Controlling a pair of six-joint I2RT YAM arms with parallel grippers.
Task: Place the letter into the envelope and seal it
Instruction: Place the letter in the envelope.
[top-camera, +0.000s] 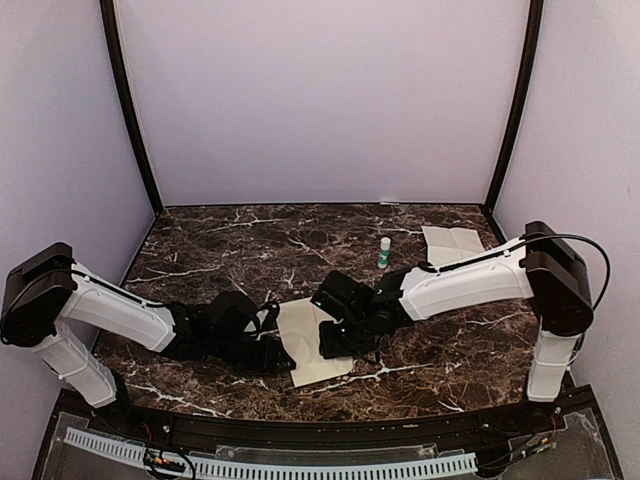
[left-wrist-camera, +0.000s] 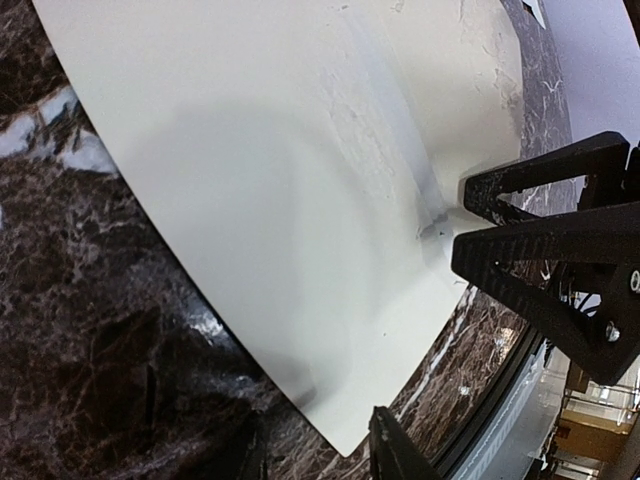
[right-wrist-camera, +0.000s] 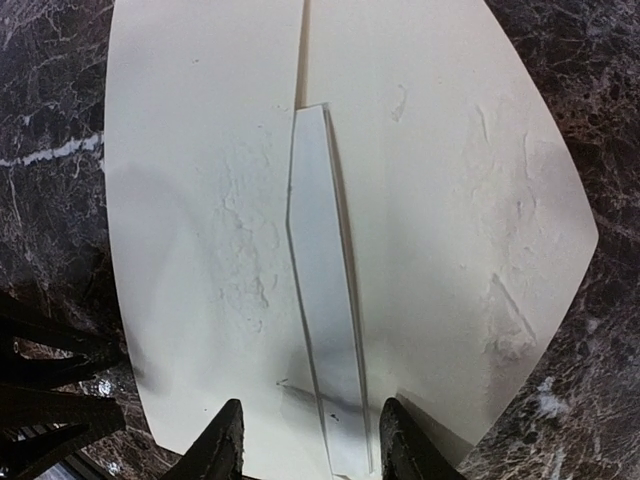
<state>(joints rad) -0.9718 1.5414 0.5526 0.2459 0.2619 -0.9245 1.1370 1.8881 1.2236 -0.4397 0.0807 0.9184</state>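
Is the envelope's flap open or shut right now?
Open. The flap lies spread out flat, to the right in the right wrist view, with the letter's edge between the fingers of the right gripper.
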